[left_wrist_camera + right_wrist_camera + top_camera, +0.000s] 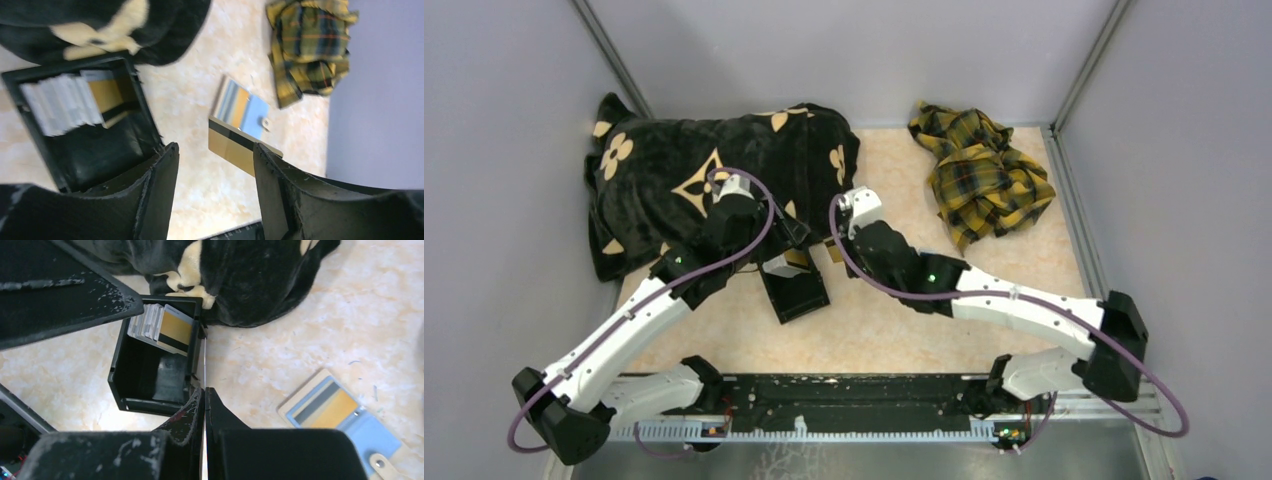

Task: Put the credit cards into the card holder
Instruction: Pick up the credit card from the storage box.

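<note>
Right pincer (205,392) clamping gold card (227,150), edge-on, long axis straight ahead

Inside my robotics lab test cell: plain grey panel walls (844,50), metal corner posts (612,50) and a marbled tabletop (894,330). A black mounting rail (854,395) carries my left arm (624,335) and right arm (1024,305).

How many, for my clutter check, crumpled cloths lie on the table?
2: the black fleece cloth with tan flower motifs at the far left, and the yellow-and-black plaid cloth at the far right.
</note>
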`<state>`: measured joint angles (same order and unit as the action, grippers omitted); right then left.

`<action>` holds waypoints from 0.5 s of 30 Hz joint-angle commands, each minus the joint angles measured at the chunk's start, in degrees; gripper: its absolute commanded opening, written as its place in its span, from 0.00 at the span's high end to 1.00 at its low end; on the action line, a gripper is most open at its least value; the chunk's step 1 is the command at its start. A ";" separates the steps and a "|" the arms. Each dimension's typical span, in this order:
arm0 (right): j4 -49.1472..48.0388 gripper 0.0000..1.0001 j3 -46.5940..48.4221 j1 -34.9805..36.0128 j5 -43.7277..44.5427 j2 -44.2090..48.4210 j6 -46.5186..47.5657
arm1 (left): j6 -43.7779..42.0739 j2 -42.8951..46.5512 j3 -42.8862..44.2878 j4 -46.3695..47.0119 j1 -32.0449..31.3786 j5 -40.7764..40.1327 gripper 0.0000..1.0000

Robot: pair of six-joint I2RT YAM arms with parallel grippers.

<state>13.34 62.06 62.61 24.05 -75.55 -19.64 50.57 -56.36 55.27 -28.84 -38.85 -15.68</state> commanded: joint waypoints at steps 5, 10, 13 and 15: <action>-9.29 1.00 -8.88 5.76 11.89 12.42 8.32 | 5.83 -6.18 8.66 -5.83 0.18 20.60 0.34; -10.94 1.00 -10.51 11.97 19.55 14.58 14.64 | 9.20 -8.91 10.29 -4.71 0.18 28.23 0.32; -11.65 1.00 -10.31 14.86 23.29 14.95 17.30 | 9.91 -10.93 11.74 -5.29 0.18 31.46 0.32; -12.93 1.00 -10.53 16.73 24.92 14.84 19.38 | 10.91 -11.55 11.81 -5.00 0.18 33.12 0.32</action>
<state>5.52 51.35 76.38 42.04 -62.41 -6.15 58.92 -66.83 64.86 -33.52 -38.85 10.59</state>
